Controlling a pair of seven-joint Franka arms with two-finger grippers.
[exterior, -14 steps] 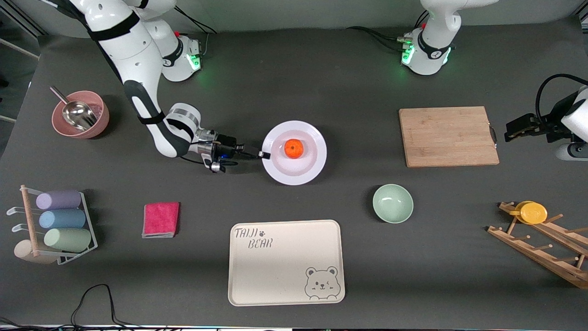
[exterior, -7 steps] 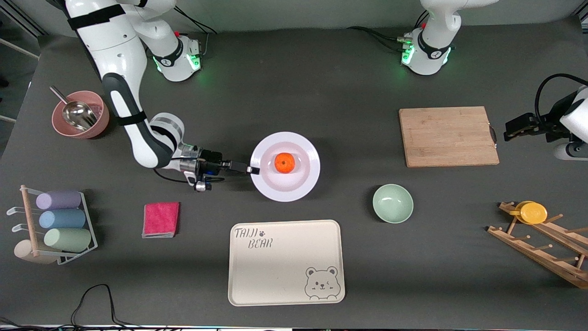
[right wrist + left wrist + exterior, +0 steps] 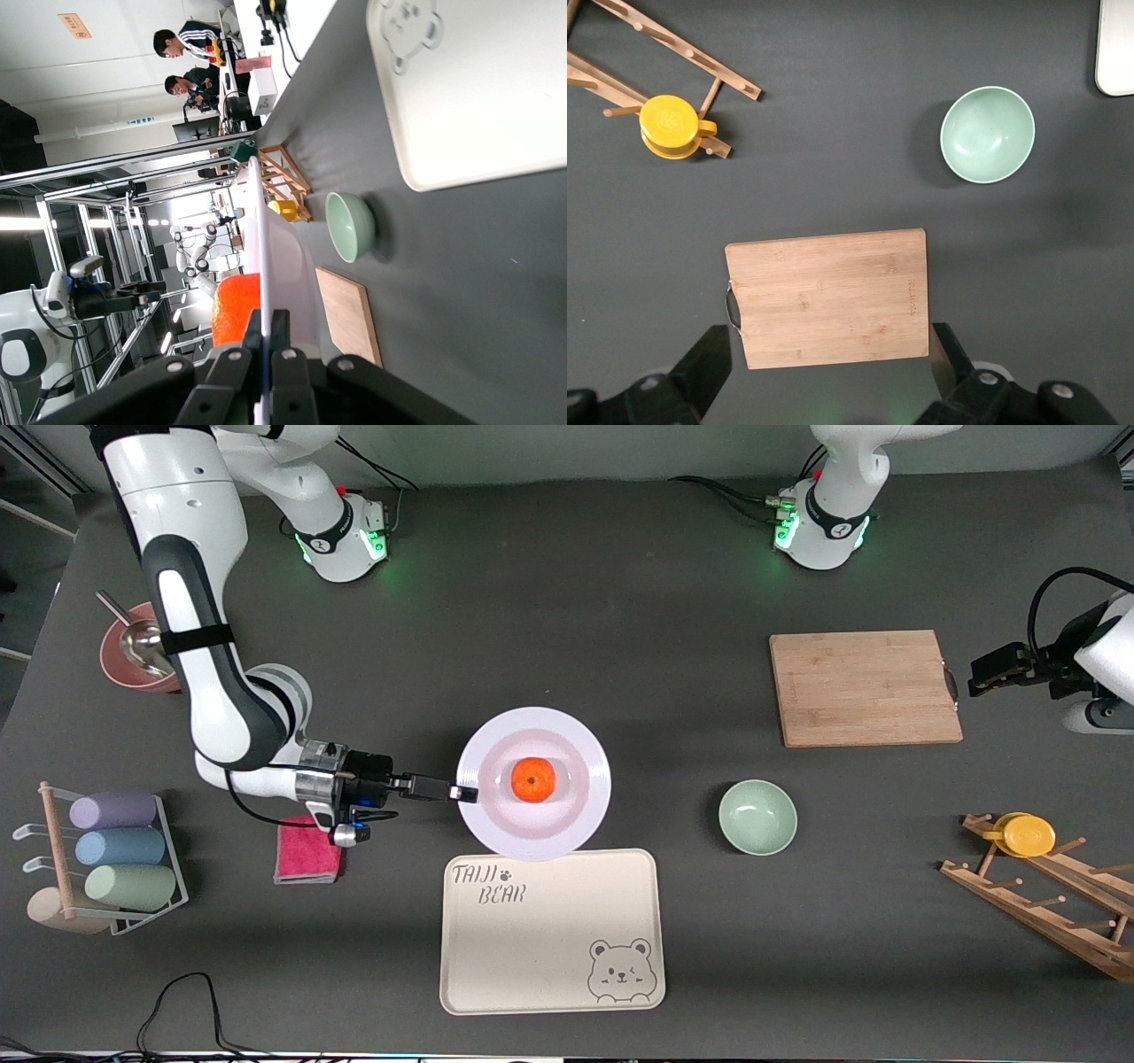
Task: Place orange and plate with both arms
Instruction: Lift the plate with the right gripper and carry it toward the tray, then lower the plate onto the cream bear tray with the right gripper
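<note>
The white plate point(image 3: 567, 815) hangs level in the air, just above the farther edge of the cream bear tray point(image 3: 549, 930). The orange point(image 3: 533, 779) sits in its middle. My right gripper point(image 3: 461, 793) is shut on the plate's rim at the side toward the right arm's end. In the right wrist view the plate point(image 3: 292, 266) shows edge-on between the fingers point(image 3: 254, 341), with the orange point(image 3: 237, 305) beside it. My left gripper point(image 3: 979, 676) waits open and empty off the cutting board's point(image 3: 864, 687) end; its fingers point(image 3: 709, 363) frame the board point(image 3: 833, 297) in the left wrist view.
A pale green bowl point(image 3: 757, 817) stands beside the tray toward the left arm's end. A pink cloth point(image 3: 309, 852) lies under the right wrist. A cup rack point(image 3: 106, 859), a pink bowl with a scoop point(image 3: 133, 660) and a wooden rack with a yellow cup point(image 3: 1028, 835) stand near the table's ends.
My right gripper has carried the plate with the orange nearer to the front camera, from mid-table to the tray's farther edge. The left arm has barely moved.
</note>
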